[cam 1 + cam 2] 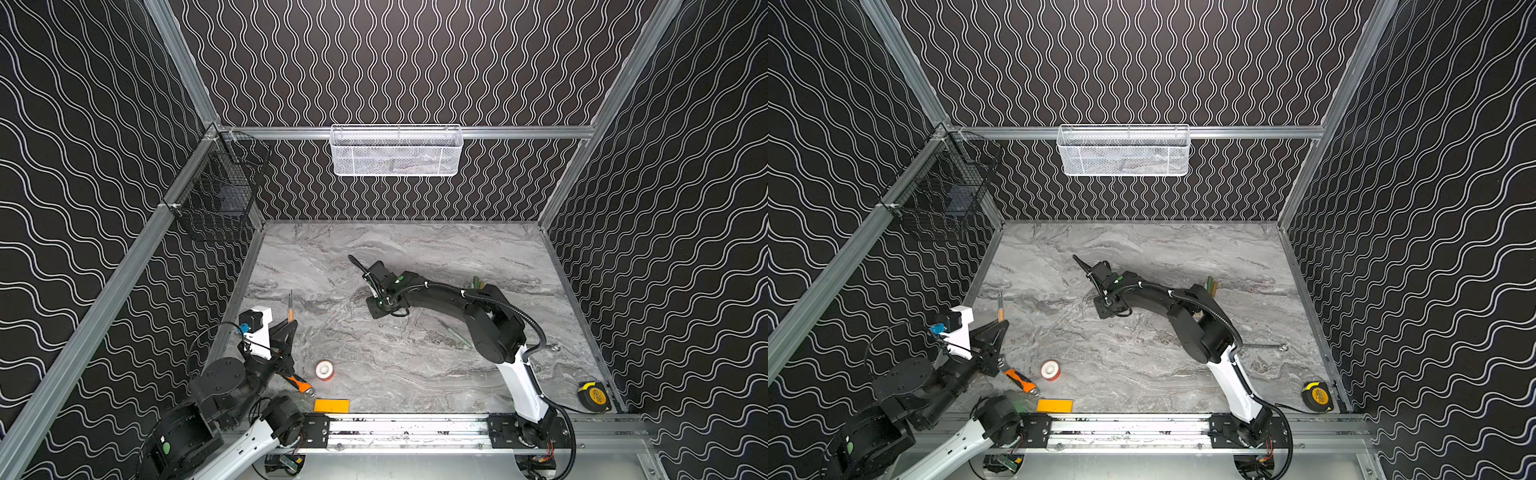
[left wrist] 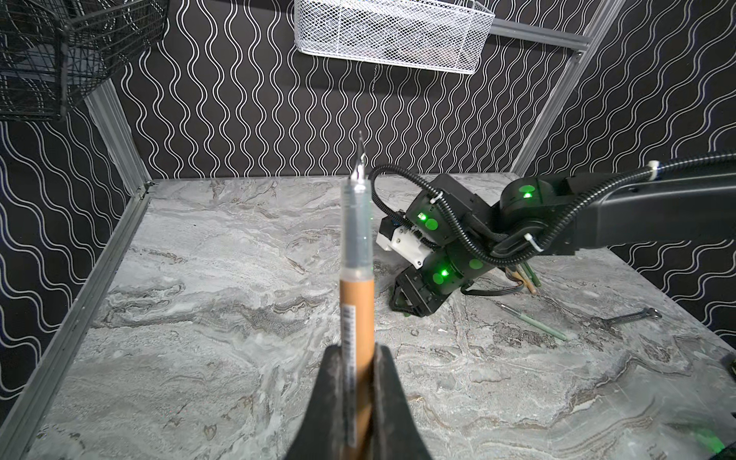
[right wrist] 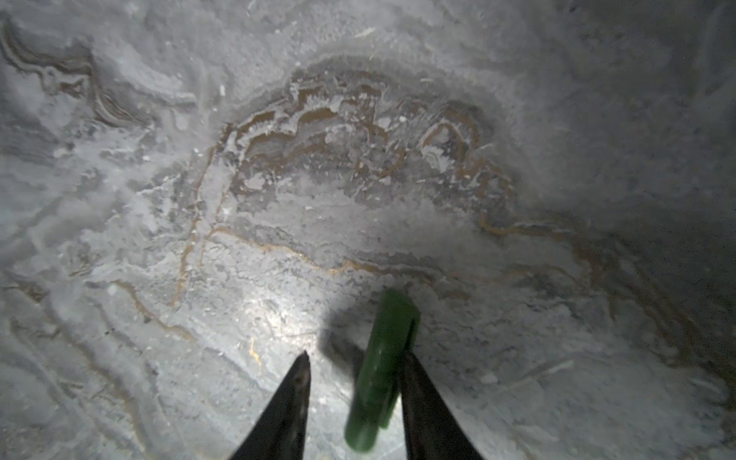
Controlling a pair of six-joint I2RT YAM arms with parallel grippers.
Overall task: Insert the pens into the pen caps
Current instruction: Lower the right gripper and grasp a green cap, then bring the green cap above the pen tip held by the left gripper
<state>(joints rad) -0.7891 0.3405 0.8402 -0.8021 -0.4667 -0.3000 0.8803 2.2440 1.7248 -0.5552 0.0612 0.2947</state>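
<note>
- Both top views: tan-barrelled pen (image 1: 291,305) poking up from left gripper (image 1: 291,326) at nine o'clock of table (image 1: 415,249); right gripper (image 1: 376,311) nose-down near centre, tips hidden.
- Left wrist: clamped tight on that pen; clear grip section, steel nib; pale green pen (image 2: 533,324) lying flat.
- Right wrist: dark green pen cap (image 3: 378,370) between parted fingers (image 3: 430,406), leaning on one, clear of the other.

Even overhead light fills both top views, bright on the marble table (image 1: 415,374) against dark walls (image 1: 395,62), with a soft shadow pooled under the right arm (image 1: 490,328). The left wrist view is sharp in the distance; its pen (image 2: 357,255) goes soft near the lens. The right wrist view is dim and darkens at the corners, 1 bright patch on the marble, the green cap (image 3: 384,358) smeared by blur beside its own shadow.
</note>
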